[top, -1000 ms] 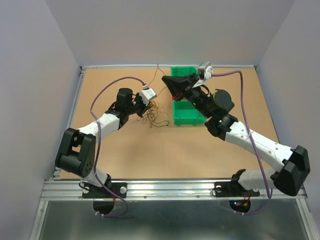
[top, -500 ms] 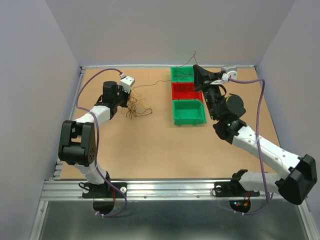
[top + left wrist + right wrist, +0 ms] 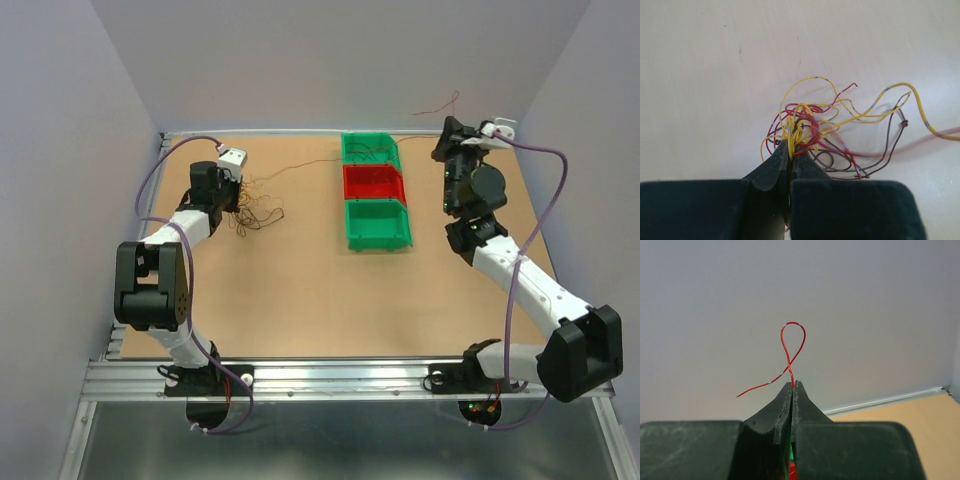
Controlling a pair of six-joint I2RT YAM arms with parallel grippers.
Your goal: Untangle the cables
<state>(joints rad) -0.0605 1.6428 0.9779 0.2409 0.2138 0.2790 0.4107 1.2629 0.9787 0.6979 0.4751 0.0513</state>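
A tangle of thin yellow, red and dark brown cables point(image 3: 830, 130) lies on the table at the back left point(image 3: 258, 208). My left gripper point(image 3: 791, 146) is shut on the tangle's yellow and red strands, a little above the table. One thin strand point(image 3: 300, 167) trails from the tangle toward the bins. My right gripper point(image 3: 793, 384) is shut on a single red cable point(image 3: 791, 345) that loops above the jaws. It is raised at the back right point(image 3: 448, 130), with the red cable point(image 3: 440, 106) seen against the wall.
Three bins stand in a row at the back centre: a green bin point(image 3: 368, 147) holding some strands, a red bin point(image 3: 371, 183), and a green bin point(image 3: 377, 225). Grey walls close in the table on the left, back and right.
My left gripper dragged the tangle leftward toward the back left corner. My right gripper swung right and up, away from the bins, pulling the red cable, which still trails back to the tangle.
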